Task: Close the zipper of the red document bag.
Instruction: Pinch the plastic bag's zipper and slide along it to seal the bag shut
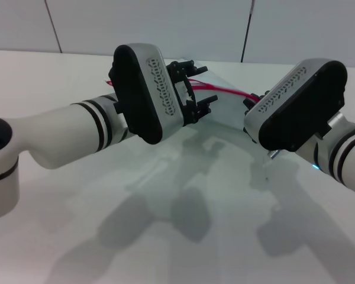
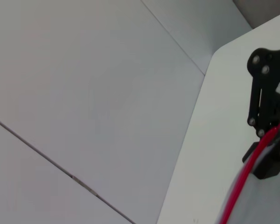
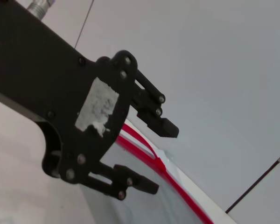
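Note:
The red document bag (image 1: 225, 111) lies on the white table, its far edge lifted between my two grippers. The zipper (image 1: 225, 89) runs as a thin red strip along that raised edge. My left gripper (image 1: 195, 83) stands open partway along the strip. The right wrist view shows it close up, its fingers (image 3: 161, 125) spread with the zipper (image 3: 186, 200) passing between them. My right gripper (image 1: 252, 105) is mostly hidden behind its wrist housing in the head view. In the left wrist view the right gripper (image 2: 273, 140) is shut on the zipper (image 2: 245, 175) at its right end. I cannot make out the slider.
The white table (image 1: 165, 236) stretches toward me, crossed by the arms' shadows. Its far edge meets a grey panelled wall (image 1: 165, 23) just behind the bag. Both bulky wrist housings hang over the bag, about a hand's width apart.

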`<state>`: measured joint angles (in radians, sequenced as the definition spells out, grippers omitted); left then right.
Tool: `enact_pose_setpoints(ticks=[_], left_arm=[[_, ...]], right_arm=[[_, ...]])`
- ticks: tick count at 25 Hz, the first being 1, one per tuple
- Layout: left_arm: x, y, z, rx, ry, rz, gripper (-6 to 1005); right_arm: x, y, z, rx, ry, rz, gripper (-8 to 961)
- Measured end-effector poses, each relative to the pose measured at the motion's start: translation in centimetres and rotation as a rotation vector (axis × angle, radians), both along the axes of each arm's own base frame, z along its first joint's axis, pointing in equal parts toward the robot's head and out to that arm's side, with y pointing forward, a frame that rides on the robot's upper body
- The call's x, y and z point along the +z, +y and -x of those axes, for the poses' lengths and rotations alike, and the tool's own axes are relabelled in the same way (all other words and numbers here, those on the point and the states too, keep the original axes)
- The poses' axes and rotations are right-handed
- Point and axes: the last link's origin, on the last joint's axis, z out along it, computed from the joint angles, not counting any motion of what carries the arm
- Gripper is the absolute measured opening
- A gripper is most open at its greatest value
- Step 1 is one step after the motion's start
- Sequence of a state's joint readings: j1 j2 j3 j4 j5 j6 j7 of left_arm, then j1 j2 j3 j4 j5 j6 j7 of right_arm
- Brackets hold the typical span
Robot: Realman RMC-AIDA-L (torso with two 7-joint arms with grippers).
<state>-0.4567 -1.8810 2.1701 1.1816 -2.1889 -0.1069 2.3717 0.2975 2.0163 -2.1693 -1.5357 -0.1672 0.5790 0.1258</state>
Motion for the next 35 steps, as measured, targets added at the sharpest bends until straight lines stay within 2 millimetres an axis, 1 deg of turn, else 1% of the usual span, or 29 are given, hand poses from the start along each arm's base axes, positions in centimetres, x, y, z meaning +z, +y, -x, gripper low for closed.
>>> enact_pose_setpoints(ticks=[1, 7, 13, 24, 35], left_arm=[[-0.05, -0.02, -0.05, 0.0, -0.001, 0.001, 574], [-0.19, 0.07, -0.35, -0.008, 0.0, 0.0, 555], [-0.67, 0.06, -0.26, -0.004, 0.006, 0.005, 462], [-0.81, 0.2, -0.25, 0.003, 0.006, -0.004, 428], [-0.88, 0.53, -0.2, 0.02, 0.014, -0.03, 248]], right_arm=[[0.0, 0.0, 0.02, 0.0, 0.001, 0.0, 49], [0.0, 0.0, 0.09, 0.002, 0.003, 0.0, 49], [0.0, 0.0, 0.1, 0.002, 0.003, 0.0, 49], [0.0, 0.01, 0.11, 0.003, 0.003, 0.0, 49], [-0.17, 0.0, 0.14, 0.006, -0.002, 0.005, 49]])
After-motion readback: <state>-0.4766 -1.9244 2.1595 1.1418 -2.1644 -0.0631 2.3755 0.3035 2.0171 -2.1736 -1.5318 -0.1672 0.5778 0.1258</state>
